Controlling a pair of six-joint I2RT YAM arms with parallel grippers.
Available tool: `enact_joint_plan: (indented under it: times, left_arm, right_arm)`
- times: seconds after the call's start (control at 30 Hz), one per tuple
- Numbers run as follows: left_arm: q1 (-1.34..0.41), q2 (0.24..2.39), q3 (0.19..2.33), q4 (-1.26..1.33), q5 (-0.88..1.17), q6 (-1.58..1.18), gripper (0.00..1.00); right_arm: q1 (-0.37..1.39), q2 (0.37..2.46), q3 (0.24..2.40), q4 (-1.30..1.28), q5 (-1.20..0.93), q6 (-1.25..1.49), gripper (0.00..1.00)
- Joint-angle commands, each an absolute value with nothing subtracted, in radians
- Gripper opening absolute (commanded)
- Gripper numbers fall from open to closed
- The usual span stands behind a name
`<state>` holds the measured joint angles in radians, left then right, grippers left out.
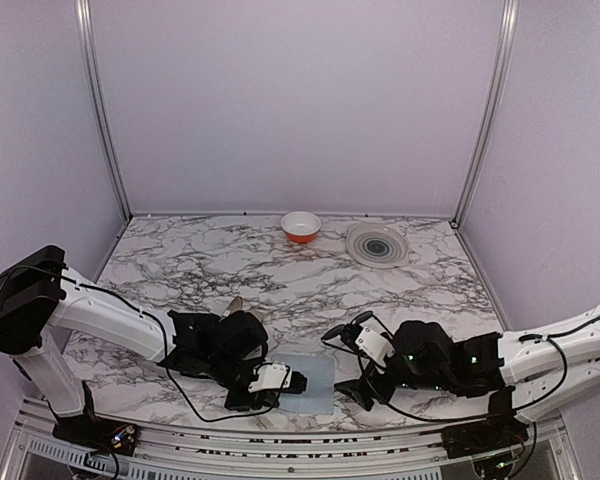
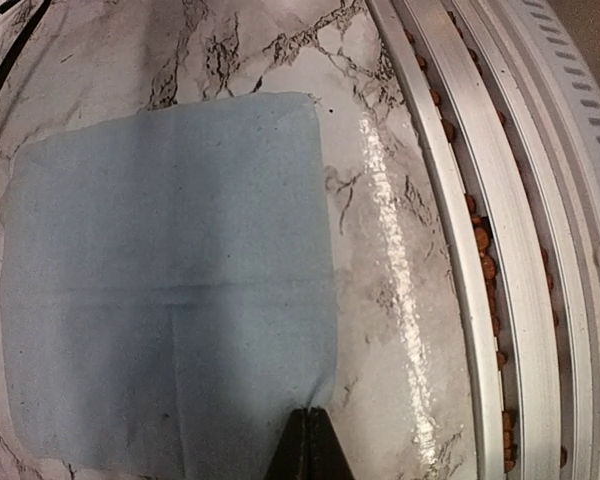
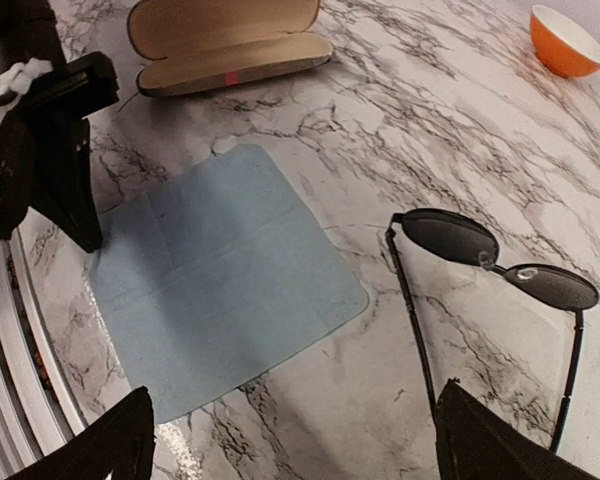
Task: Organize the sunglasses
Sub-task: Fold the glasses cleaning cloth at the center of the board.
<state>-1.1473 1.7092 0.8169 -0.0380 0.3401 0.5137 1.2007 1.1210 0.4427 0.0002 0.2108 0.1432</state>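
Note:
The sunglasses [image 3: 490,255] lie on the marble with their thin black temple arms unfolded and dark round lenses facing up. My right gripper [image 3: 300,450] is open wide just in front of them. Its right fingertip [image 3: 480,440] is at the end of one temple arm and holds nothing. A blue cloth [image 3: 220,280] lies flat to the left of the glasses. My left gripper [image 2: 313,440] is shut with its tips on the cloth's [image 2: 170,280] near edge, where a small wrinkle runs into them. In the top view it [image 1: 288,381] is at the cloth's left side.
An open tan case [image 3: 225,40] with a brown lining lies behind the cloth, partly hidden by the left arm in the top view [image 1: 235,304]. An orange bowl [image 1: 300,226] and a grey plate [image 1: 377,244] stand at the back. The metal rail [image 2: 500,250] runs along the table's front edge.

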Motion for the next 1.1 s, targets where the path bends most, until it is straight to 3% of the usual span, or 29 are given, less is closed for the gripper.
enact_joint_plan:
  times: [0.0, 0.37, 0.57, 0.7, 1.07]
  left_arm:
    - [-1.151, 1.666, 0.785, 0.002, 0.362, 0.460, 0.00]
    - [-1.150, 1.653, 0.748, 0.042, 0.354, 0.433, 0.00]
    - [-1.151, 1.645, 0.738, 0.057, 0.350, 0.427, 0.00]
    - [-1.150, 1.647, 0.738, 0.061, 0.353, 0.421, 0.00]
    - [-1.150, 1.653, 0.710, 0.069, 0.354, 0.423, 0.00]
  right_arm:
    - [1.274, 1.153, 0.435, 0.081, 0.109, 0.025, 0.93]
    - [1.309, 1.343, 0.497, 0.089, 0.053, -0.019, 0.78]
    - [1.316, 1.435, 0.538, 0.079, 0.085, -0.034, 0.64]
    - [1.323, 1.451, 0.541, 0.091, 0.079, -0.047, 0.48]
    - [1.342, 1.505, 0.553, 0.089, -0.008, -0.048, 0.39]
